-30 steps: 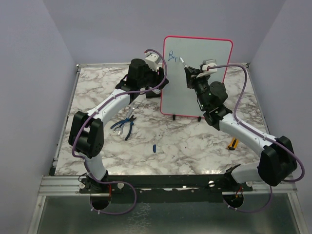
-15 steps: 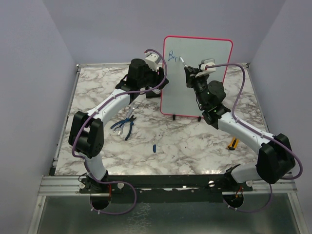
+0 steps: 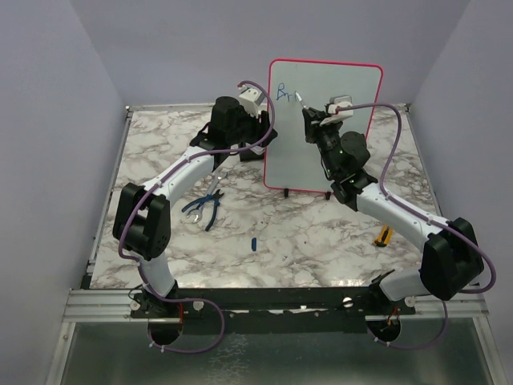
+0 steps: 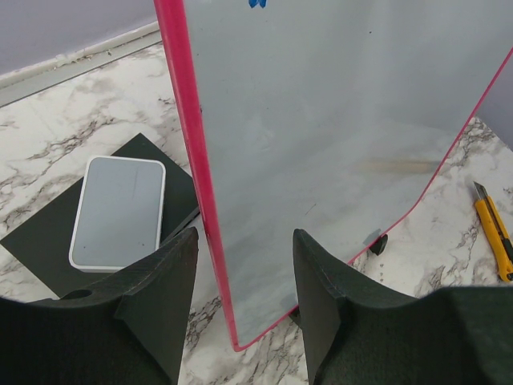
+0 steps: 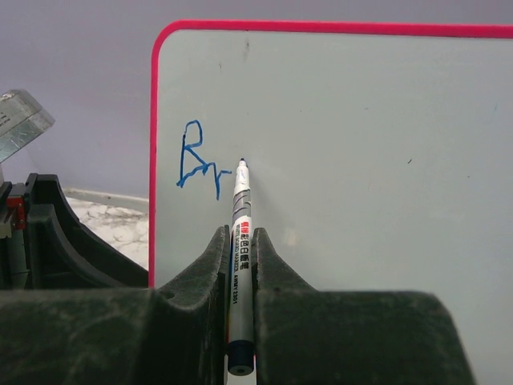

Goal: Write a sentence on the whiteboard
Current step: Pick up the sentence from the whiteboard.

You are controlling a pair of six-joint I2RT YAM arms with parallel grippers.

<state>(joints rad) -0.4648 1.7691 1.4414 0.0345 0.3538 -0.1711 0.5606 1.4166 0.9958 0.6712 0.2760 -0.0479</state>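
The whiteboard (image 3: pixel 325 136) stands upright at the back of the table, pale grey with a red-pink frame (image 4: pixel 188 152). Of the sentence, only blue letters "Br" (image 5: pixel 199 164) and the start of a third show, at the board's top left (image 3: pixel 283 93). My right gripper (image 5: pixel 240 234) is shut on a grey marker (image 5: pixel 240 241), whose tip meets the board just right of the "r". In the top view that gripper (image 3: pixel 310 122) is held high in front of the board. My left gripper (image 4: pixel 244 241) is open and straddles the board's left edge low down (image 3: pixel 260 130), with a gap on both sides.
A grey block with a white rim (image 4: pixel 120 210) lies on a black pad behind the board's left edge. Blue-handled pliers (image 3: pixel 204 207) and a small blue cap (image 3: pixel 254 243) lie on the marble in front. A yellow utility knife (image 3: pixel 385 236) lies at the right (image 4: pixel 493 228).
The right arm's wrist and forearm have shifted slightly left, the marker staying at the board beside "Br". The left arm has not moved.
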